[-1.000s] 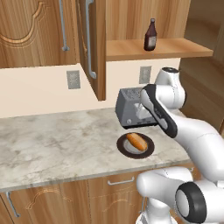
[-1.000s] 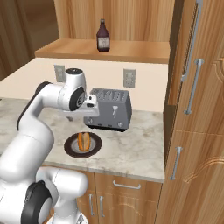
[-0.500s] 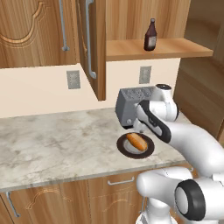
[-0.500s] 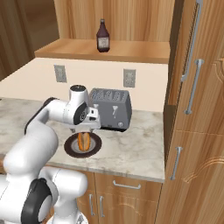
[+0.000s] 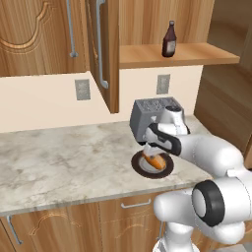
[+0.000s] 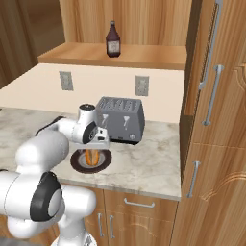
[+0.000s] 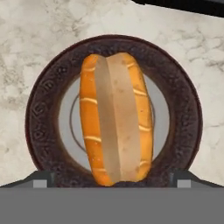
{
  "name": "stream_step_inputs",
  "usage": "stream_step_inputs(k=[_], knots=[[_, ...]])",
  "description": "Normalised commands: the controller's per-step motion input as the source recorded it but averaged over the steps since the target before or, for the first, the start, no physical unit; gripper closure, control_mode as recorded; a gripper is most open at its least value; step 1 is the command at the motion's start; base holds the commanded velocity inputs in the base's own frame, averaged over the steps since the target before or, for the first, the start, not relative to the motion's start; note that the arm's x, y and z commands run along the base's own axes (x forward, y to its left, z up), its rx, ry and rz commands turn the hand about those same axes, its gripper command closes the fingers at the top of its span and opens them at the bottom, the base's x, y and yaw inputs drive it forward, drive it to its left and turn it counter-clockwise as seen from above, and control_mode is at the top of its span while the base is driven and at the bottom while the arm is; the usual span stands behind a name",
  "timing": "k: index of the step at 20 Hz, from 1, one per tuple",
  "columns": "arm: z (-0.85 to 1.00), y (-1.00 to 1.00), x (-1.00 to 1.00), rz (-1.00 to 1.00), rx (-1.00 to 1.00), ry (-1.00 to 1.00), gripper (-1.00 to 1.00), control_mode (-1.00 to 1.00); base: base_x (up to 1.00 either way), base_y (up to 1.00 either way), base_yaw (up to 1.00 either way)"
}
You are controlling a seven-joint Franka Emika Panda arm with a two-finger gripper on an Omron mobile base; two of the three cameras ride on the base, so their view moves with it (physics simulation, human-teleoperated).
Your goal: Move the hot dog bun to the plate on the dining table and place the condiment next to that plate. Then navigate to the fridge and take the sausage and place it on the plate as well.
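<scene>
Because the hot dog bun [image 7: 116, 118] lies lengthwise across the plate [image 7: 43, 109] at frame centre in the hand view, the gripper [image 5: 151, 158] hangs directly above it with jaws spread wide, grasping nothing, one either side. The condiment [image 5: 169, 39] stands upper right on a shelf [image 5: 197, 53], awaiting its turn.

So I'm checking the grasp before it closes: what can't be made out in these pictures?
- Left base view: the end effector and the forearm cover part of the bun and plate.
- Right base view: the hand hides the bun's top.
- Hand view: the plate's near edge is hidden.
- Bottle label: too small.
</scene>
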Motion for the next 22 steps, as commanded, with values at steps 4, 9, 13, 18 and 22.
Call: stream_step_inputs(k=[4,9,13,18,22], knots=[[-0.40,0.14,0.19,0.00,0.00,0.00,-1.00,-1.00,0.00,0.00,0.00],[-0.33,0.05,0.14,0.00,-0.02,-0.01,-1.00,-1.00,0.00,0.00,0.00],[-0.33,0.00,0.19,0.00,-0.07,-0.07,-1.00,-1.00,0.00,0.00,0.00],[-0.33,0.00,0.10,0.00,-0.08,-0.09,-1.00,-1.00,0.00,0.00,0.00],[-0.30,0.00,0.00,0.00,-0.05,-0.03,1.00,-1.00,0.00,0.00,0.00]])
